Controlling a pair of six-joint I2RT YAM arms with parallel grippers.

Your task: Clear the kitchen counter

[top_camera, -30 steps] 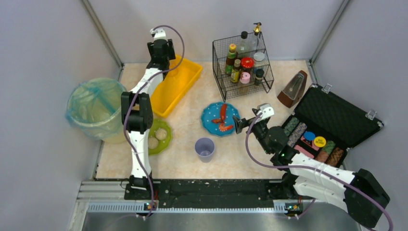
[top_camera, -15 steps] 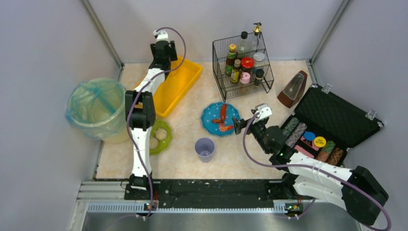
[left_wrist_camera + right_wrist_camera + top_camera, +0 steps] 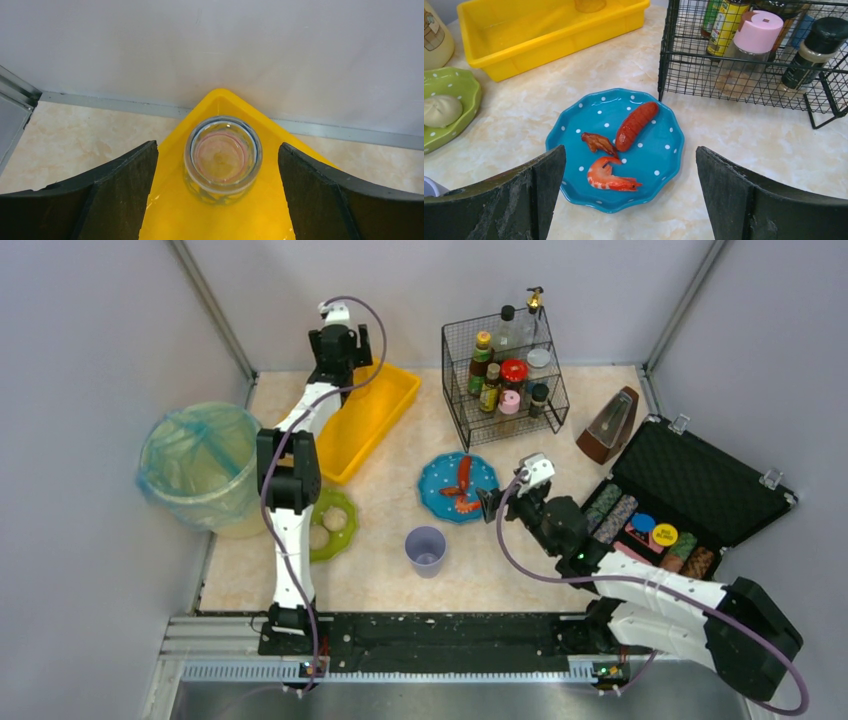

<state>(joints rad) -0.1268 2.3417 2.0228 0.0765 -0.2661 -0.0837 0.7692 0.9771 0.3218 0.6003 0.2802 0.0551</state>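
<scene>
Between grey walls [image 3: 90, 340], kitchen counter [image 3: 390, 530] — beige, mottled

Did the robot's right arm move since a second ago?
Yes. The right end effector slid left, toward the blue plate.

The kitchen counter [image 3: 390, 550] is beige-cream with faint marble mottling. The tray [image 3: 385, 405] is plain bright yellow, and the glass [image 3: 222, 157] in it is clear with a pinkish ring inside. The plate [image 3: 659, 150] is turquoise blue dotted white, carrying a red sausage [image 3: 636, 126], an orange-pink prawn [image 3: 610, 177] and a brown scrap [image 3: 596, 142]. The bowl [image 3: 459, 85] is lime green with white spots, its bun [image 3: 441, 110] pale cream. The cup [image 3: 426, 545] is lilac, the wire rack [image 3: 456, 382] black, one jar lid [image 3: 760, 25] pink, the bin liner [image 3: 195, 465] translucent teal.
</scene>
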